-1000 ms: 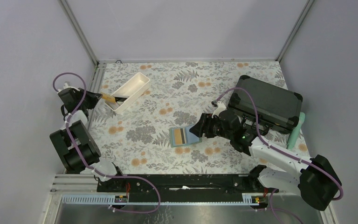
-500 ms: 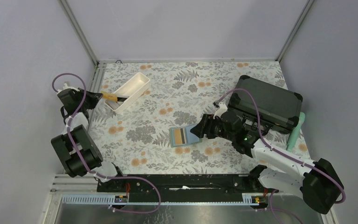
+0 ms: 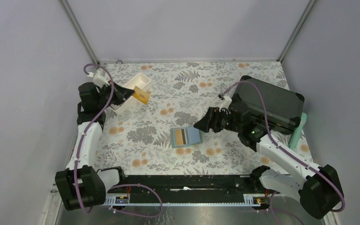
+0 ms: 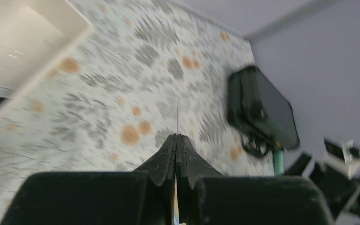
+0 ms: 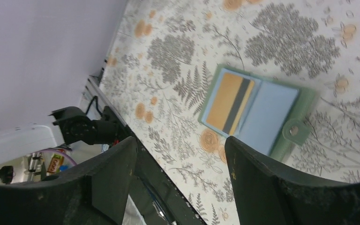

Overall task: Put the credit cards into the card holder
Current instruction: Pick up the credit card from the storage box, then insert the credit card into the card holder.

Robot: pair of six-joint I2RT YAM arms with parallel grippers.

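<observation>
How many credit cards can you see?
2: a gold card pinched in the left gripper by the white tray, and a striped card inside the open card holder. Others may be hidden.

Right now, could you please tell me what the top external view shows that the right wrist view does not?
Only top external: the left claw shut on a gold-orange held card by the white tray, plus the black case. Only right wrist: the snap button on the flap. Both: the open card holder with a pocketed card on the floral table.
</observation>
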